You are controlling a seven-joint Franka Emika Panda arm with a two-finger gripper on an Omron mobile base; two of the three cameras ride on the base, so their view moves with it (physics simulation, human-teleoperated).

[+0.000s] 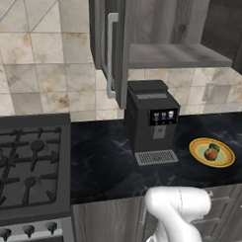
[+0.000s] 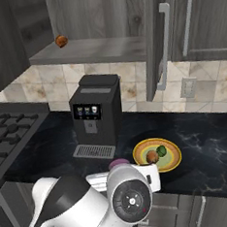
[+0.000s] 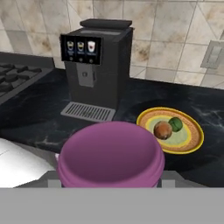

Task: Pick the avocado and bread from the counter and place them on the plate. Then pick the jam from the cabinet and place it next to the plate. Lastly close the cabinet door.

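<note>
In the left base view, the avocado [image 1: 214,147] and bread [image 1: 210,154] lie together on the yellow plate [image 1: 225,160], right of the coffee machine [image 1: 150,121] on the black surface [image 1: 102,162]; the cabinet door [image 1: 112,41] stands open. In the right base view, a small orange-brown item [image 2: 61,40] sits on the cabinet [image 2: 102,19] shelf. In the hand view, the fingers [image 3: 109,183] are clamped on the jam [image 3: 110,155], held above the surface near the plate.

Both base views flank the counter [image 1: 106,162]; the hand view looks closer.
</note>
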